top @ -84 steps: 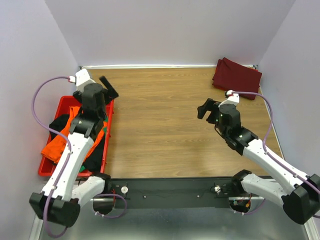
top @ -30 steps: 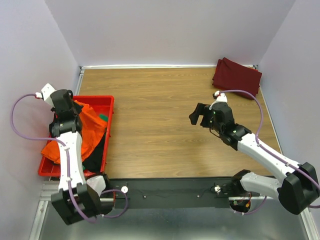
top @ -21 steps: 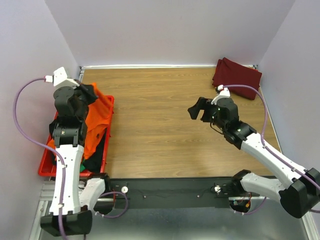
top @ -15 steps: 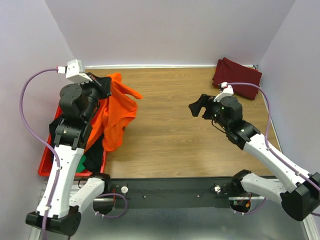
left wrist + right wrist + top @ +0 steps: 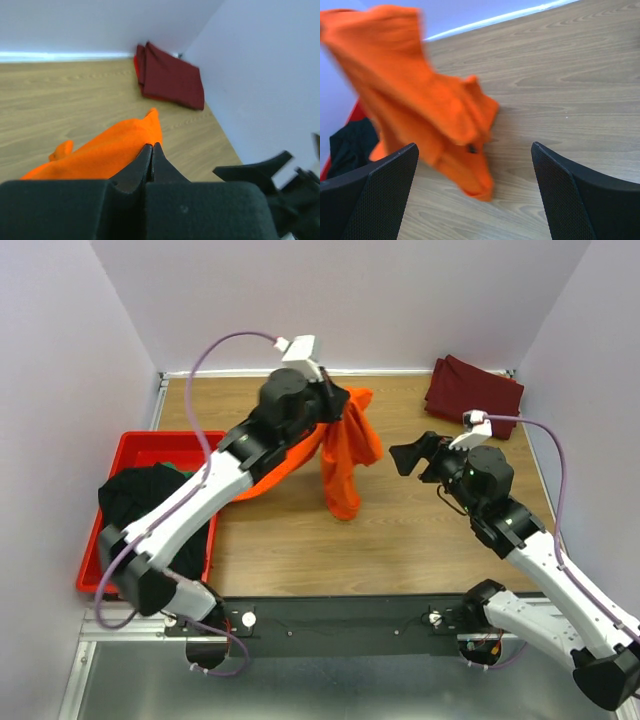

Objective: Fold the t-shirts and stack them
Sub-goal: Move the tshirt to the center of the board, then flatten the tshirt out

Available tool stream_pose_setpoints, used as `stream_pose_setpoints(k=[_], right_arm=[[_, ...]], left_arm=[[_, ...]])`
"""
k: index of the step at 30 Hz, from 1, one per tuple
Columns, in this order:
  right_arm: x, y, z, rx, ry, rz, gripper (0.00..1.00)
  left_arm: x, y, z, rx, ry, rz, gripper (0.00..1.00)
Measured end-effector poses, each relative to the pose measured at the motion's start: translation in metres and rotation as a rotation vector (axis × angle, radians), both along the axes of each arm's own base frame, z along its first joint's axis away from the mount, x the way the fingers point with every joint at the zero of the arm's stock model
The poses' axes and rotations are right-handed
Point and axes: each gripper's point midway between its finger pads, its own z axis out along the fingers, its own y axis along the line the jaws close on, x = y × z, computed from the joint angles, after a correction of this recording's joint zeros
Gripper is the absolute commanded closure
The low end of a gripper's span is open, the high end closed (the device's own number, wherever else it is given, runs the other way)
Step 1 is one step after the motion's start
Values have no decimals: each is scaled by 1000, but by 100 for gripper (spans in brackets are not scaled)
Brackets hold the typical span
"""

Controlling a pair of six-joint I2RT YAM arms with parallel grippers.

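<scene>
My left gripper (image 5: 338,400) is shut on the bright orange t-shirt (image 5: 345,455). The shirt hangs bunched from it over the middle of the wooden table, its lower end above the boards. In the left wrist view the closed fingers pinch an orange fold (image 5: 110,155) at my left gripper (image 5: 151,146). My right gripper (image 5: 410,456) stands open just right of the hanging shirt and holds nothing. In the right wrist view the orange t-shirt (image 5: 420,100) hangs blurred ahead of my right gripper (image 5: 474,150). A dark maroon t-shirt (image 5: 473,395) lies folded in the far right corner.
A red bin (image 5: 150,445) sits at the left table edge with a black t-shirt (image 5: 140,500) heaped in it. White walls close in the table at the back and on both sides. The maroon t-shirt (image 5: 170,77) lies against the right wall.
My left arm has lifted the orange t-shirt out of the red bin and swung it right to the table's middle. My right gripper has stayed open, rising slightly.
</scene>
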Motion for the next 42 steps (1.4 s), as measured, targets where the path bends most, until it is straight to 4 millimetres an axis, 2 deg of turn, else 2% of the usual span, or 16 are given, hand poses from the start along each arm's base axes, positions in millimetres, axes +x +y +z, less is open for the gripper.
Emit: stream_pose_setpoints(k=[4, 7, 8, 9, 12, 15, 16, 18, 20, 26, 28, 30, 32, 35, 39, 42], right_arm=[[-4, -5, 0, 20, -5, -20, 0], [-4, -6, -18, 13, 36, -30, 3], [-3, -5, -30, 6, 64, -33, 4], [-3, -5, -43, -5, 95, -36, 5], [0, -3, -85, -43, 203, -49, 8], [-4, -7, -124, -84, 302, -77, 10], [-6, -10, -139, -103, 341, -91, 12], [-7, -13, -154, -123, 379, -109, 14], [-6, -14, -168, -143, 417, -124, 18], [-4, -4, -206, -175, 503, -123, 20], [-4, 0, -219, -188, 527, -119, 20], [-4, 2, -228, -197, 544, -121, 20], [-1, 3, -233, -200, 548, -129, 20], [3, 2, -241, -214, 551, -144, 20], [7, 1, -247, -226, 552, -161, 20], [11, 2, -249, -223, 548, -167, 21]], left_arm=[[44, -46, -37, 46, 73, -15, 100], [93, -81, -63, 78, 117, -9, 85], [103, -87, -69, 79, 127, -14, 74], [115, -93, -81, 83, 149, -16, 70], [135, -79, -114, 91, 220, -4, 55], [144, -44, -143, 95, 282, 51, 51], [142, -30, -151, 102, 302, 73, 51], [135, -3, -164, 113, 339, 122, 51], [118, 17, -173, 124, 361, 158, 53], [58, 58, -183, 131, 372, 235, 64], [44, 67, -197, 142, 386, 250, 64], [30, 74, -221, 175, 421, 258, 64], [17, 73, -247, 225, 462, 254, 64], [-6, 57, -280, 300, 510, 204, 63], [-22, 39, -303, 357, 535, 162, 60], [-24, 35, -319, 390, 552, 160, 58]])
